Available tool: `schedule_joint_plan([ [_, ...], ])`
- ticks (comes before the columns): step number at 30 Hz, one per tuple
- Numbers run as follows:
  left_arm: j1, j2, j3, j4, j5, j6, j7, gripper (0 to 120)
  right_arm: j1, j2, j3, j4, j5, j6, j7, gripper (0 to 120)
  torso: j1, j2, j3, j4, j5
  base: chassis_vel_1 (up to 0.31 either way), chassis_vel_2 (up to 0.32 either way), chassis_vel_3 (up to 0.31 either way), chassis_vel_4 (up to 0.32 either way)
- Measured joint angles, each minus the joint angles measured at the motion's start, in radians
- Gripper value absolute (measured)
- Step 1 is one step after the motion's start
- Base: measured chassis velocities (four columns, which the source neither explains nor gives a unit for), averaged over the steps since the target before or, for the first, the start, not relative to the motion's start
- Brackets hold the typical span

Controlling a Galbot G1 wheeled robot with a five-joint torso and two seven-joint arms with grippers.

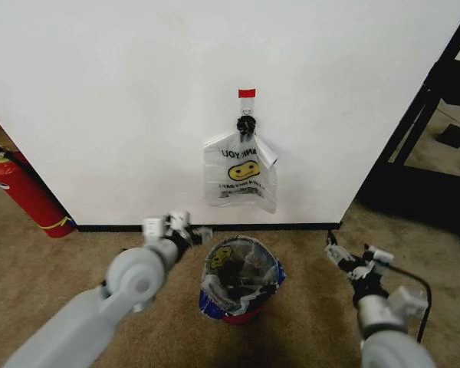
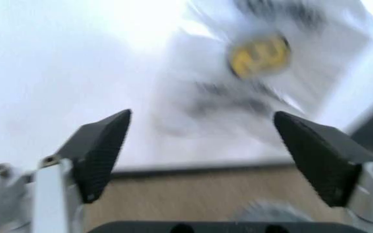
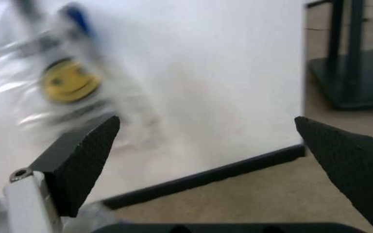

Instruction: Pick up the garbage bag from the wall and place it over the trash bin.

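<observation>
The garbage bag (image 1: pixel 231 268), see-through with a yellow smiley, lies draped over the top of the trash bin (image 1: pixel 249 313), which stands on the carpet just before the wall (image 1: pixel 123 100). My left gripper (image 1: pixel 180 228) hovers open to the left of the bin's rim, its fingers wide apart in the left wrist view (image 2: pixel 203 116). To the right of the bin, my right gripper (image 1: pixel 349 261) is open and low, pointing at the wall (image 3: pixel 206 121). Neither holds anything.
A similar smiley bag (image 1: pixel 240 178) hangs on the wall from a black knot under a red tag (image 1: pixel 247 93); both wrist views catch it (image 2: pixel 259 56) (image 3: pixel 70 80). A red fire extinguisher (image 1: pixel 27 195) stands far left. A black frame (image 1: pixel 425 115) stands right of the wall.
</observation>
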Motion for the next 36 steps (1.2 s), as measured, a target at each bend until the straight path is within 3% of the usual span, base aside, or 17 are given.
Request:
schedule_joint_plan([
  [2, 0.115, -0.032, -0.077, -0.001, 0.078, -0.089, 0.056, 98, -0.027, 0.024, -0.023, -0.022, -0.05, 0.054, -0.049, 100, 0.0, 0.0, 0.0, 0.0007, -0.0007, 0.0, 0.0, 0.0, 0.0],
  [5, 0.259, -0.084, -0.138, 0.047, 0.337, -0.309, 0.163, 100, -0.051, 0.042, -0.049, -0.035, -0.115, 0.129, -0.105, 100, 0.0, 0.0, 0.0, 0.0002, 0.0001, 0.0, 0.0, 0.0, 0.0],
  [7, 0.273, -0.092, -0.145, 0.06, 0.377, -0.352, 0.178, 100, -0.053, 0.042, -0.051, -0.035, -0.119, 0.133, -0.108, 100, 0.0, 0.0, 0.0, 0.0004, -0.0002, 0.0, 0.0, 0.0, 0.0],
  [9, 0.346, -0.161, -0.193, 0.147, 0.544, -0.568, 0.237, 100, -0.06, 0.048, -0.062, -0.028, -0.156, 0.17, -0.119, 100, 0.0, 0.0, 0.0, -0.0002, -0.0004, 0.0, 0.0, 0.0, 0.0],
  [12, 0.46, -0.257, -0.269, 0.182, 0.626, -0.717, 0.279, 100, -0.071, 0.058, -0.047, -0.024, -0.221, 0.21, -0.128, 100, 0.0, 0.0, 0.0, 0.0004, -0.0006, 0.0, 0.0, 0.0, 0.0],
  [14, 0.545, -0.322, -0.31, 0.154, 0.649, -0.746, 0.283, 100, -0.084, 0.069, -0.03, -0.024, -0.259, 0.236, -0.139, 100, 0.0, 0.0, 0.0, 0.0005, -0.0003, 0.0, 0.0, 0.0, 0.0],
  [20, 0.653, -0.402, -0.329, 0.078, 0.692, -0.747, 0.275, 100, -0.121, 0.096, -0.006, -0.008, -0.274, 0.273, -0.139, 100, 0.0, 0.0, 0.0, 0.0003, 0.0, 0.0, 0.0, 0.0, 0.0],
  [27, 0.645, -0.393, -0.306, 0.04, 0.702, -0.737, 0.252, 100, -0.154, 0.107, 0.023, 0.001, -0.301, 0.318, -0.136, 100, 0.0, 0.0, 0.0, 0.0, 0.0, 0.0, 0.0, 0.0, 0.0],
  [36, 0.616, -0.363, -0.257, 0.051, 0.744, -0.738, 0.254, 100, -0.152, 0.129, -0.017, 0.027, -0.354, 0.289, -0.142, 100, 0.0, 0.0, 0.0, 0.0001, -0.0001, 0.0, 0.0, 0.0, 0.0],
])
